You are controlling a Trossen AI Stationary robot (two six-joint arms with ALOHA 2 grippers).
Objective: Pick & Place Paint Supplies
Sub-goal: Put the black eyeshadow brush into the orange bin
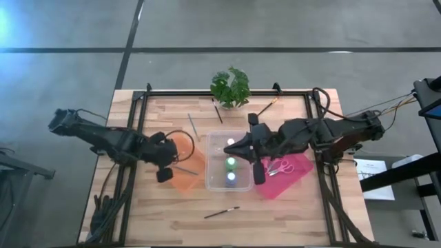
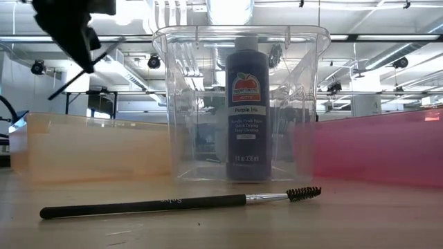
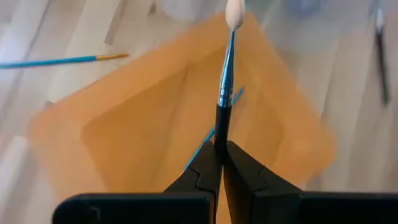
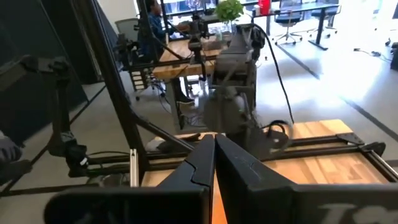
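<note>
A black brush (image 2: 173, 203) marked with small illegible lettering is laid on the wooden table (image 1: 172, 220) nearest the low camera. Behind it, a clear bin (image 1: 211, 165) is stood between an orange tray (image 1: 189, 172) and a pink tray (image 1: 293, 176); three paint bottles are held in the bin, and "Purple Ink" is read on the front bottle (image 2: 247, 111). Scissors (image 1: 279, 166) are seen on the pink tray. A thin paintbrush (image 3: 226, 87) is clamped in the left gripper (image 3: 219, 163) above the orange tray. The right gripper (image 4: 214, 163) is clenched on nothing, over the bin's right side. Beyond, an office with ceiling lights is visible.
</note>
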